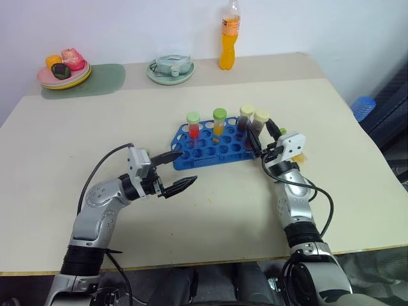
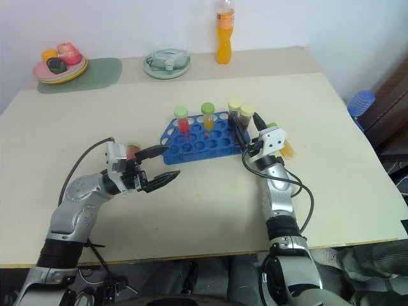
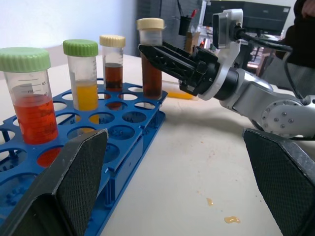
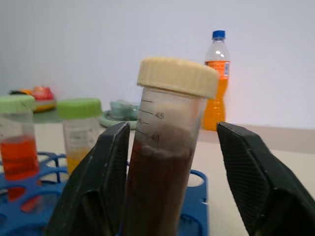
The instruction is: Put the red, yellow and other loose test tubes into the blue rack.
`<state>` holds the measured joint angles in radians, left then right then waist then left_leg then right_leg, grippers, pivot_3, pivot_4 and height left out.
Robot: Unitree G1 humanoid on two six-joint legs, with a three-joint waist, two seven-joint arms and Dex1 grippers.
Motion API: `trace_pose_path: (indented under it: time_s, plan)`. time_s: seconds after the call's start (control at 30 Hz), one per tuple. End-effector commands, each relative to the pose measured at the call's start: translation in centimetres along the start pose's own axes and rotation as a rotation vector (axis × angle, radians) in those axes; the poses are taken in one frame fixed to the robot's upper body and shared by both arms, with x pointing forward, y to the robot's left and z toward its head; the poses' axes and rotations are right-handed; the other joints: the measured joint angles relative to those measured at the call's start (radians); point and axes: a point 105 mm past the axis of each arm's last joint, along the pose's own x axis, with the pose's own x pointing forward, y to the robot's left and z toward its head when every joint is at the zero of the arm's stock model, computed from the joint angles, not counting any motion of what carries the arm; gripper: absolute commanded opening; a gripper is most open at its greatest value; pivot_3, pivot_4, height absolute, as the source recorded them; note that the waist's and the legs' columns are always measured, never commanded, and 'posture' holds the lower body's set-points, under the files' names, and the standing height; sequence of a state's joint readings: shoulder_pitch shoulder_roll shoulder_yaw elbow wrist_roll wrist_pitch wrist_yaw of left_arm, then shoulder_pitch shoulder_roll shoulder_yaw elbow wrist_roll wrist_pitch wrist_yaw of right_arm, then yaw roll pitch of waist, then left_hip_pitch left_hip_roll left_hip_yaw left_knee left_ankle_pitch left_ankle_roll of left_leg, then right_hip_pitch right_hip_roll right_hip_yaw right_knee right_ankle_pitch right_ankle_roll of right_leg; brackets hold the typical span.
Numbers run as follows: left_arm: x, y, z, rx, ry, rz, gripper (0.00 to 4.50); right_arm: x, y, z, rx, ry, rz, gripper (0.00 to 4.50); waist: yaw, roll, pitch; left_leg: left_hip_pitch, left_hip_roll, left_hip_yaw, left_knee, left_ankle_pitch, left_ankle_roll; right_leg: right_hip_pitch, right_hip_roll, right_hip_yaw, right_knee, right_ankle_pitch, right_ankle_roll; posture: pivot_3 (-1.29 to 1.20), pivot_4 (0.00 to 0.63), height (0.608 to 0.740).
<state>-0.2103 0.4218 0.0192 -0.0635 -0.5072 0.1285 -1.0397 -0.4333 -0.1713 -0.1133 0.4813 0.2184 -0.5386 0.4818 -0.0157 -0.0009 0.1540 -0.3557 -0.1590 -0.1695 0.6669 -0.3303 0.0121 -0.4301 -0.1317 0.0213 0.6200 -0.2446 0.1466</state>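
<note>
- A stack of plates (image 1: 64, 78) with small toy foods lies on a green mat (image 1: 105, 80) at the far left of the worktop (image 1: 95, 127).
- The left gripper (image 1: 180, 170) hovers well above the worktop, near the left end of the blue rack (image 1: 210, 148); its jaws are wide apart and hold nothing.
- A pale green round dish (image 1: 170, 69) is at the far edge, and right of it stands an orange drink bottle (image 1: 229, 37).
- The blue rack lies in the middle of the worktop, and four tubes stand upright in it: the red tube (image 1: 193, 125), then the yellow tube (image 1: 218, 122), then two dark brown tubes with cream caps (image 1: 246, 121) (image 1: 260, 124) at its right end.
- The right gripper (image 1: 262, 135) is at the right end of the rack; its jaws are around the rightmost brown tube, partly open, with a gap on one side.
- A small yellow thing (image 2: 288, 150) lies on the worktop just beside the right wrist; I cannot tell what it is.
</note>
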Motion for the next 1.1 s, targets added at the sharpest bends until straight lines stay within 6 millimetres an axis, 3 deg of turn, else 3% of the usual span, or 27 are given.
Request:
trace_pose_path:
  time_s: [0.03,0.4,0.57,0.77,0.87,1.1]
  plan:
    - [0.6,-0.6,1.1,0.025,-0.038,-0.033,4.50,-0.1,-0.4,2.3,-0.057,-0.049,0.040,2.85,0.001,0.000,0.000,0.000,0.000,0.000,0.000,0.000,0.000,0.000,0.000,0.000,0.000,0.000,0.000,0.00,0.150,0.740]
    - [1.2,-1.1,0.5,-0.003,-0.049,-0.064,4.50,-1.4,0.9,4.6,-0.079,0.013,0.187,2.85,0.003,0.000,0.000,0.000,0.000,0.000,0.000,0.000,0.000,0.000,0.000,0.000,0.000,0.000,0.000,0.00,0.150,0.740]
    - [1.4,-1.1,0.5,-0.003,-0.048,-0.078,4.50,-2.2,1.7,5.6,0.073,0.115,0.261,2.85,0.009,0.000,0.000,-0.001,0.000,0.000,0.000,0.000,0.000,0.000,-0.001,0.001,0.000,0.000,0.000,0.00,0.150,0.740]
    - [1.4,-1.3,0.1,-0.002,-0.035,-0.100,4.50,-4.2,-1.2,6.8,0.053,0.420,0.282,2.85,0.029,0.001,0.000,-0.001,-0.001,0.001,0.001,0.000,0.000,0.001,-0.001,0.001,-0.001,0.000,0.000,0.00,0.150,0.740]
    - [1.7,-1.6,-0.1,-0.004,-0.026,-0.131,4.50,-3.8,-4.2,7.0,0.002,0.563,0.228,2.85,0.027,0.001,0.000,-0.001,0.000,0.001,0.001,0.000,0.000,0.001,-0.001,0.001,-0.001,0.000,0.000,0.00,0.150,0.740]
    - [2.1,-2.0,-0.7,0.010,0.011,-0.212,4.50,-1.3,-7.0,5.6,-0.017,0.861,0.186,2.85,0.027,0.001,0.000,-0.001,0.000,0.002,0.001,0.000,0.000,0.001,-0.002,0.001,-0.002,0.000,0.000,0.00,0.150,0.740]
